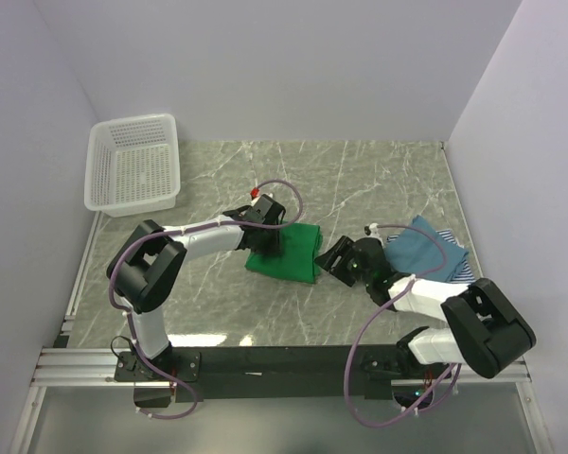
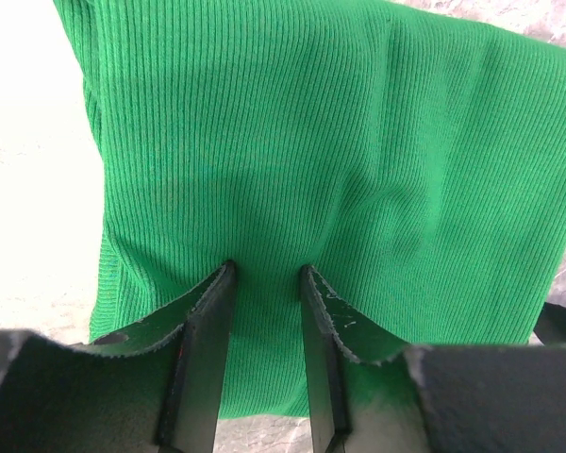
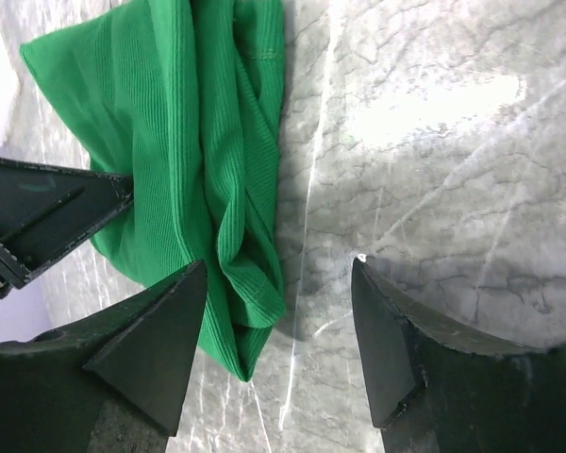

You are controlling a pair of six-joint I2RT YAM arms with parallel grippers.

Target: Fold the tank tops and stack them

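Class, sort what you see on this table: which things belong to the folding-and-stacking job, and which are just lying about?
Job: green tank top, teal-blue tank top, striped tank top.
Lying about: white basket.

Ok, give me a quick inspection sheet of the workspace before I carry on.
Surface: grey marbled table, no spills seen.
Job's things: green tank top folded mid-table; teal tank top heaped over striped tank top at right, unfolded.
Clutter: white basket, far left corner.
Grippers: left gripper partly closed, tips on the green top; right gripper open beside its edge, holding nothing.
Cables: purple cables loop off both arms; the right one crosses above the teal top.
Surroundings: plain walls, nothing seen.
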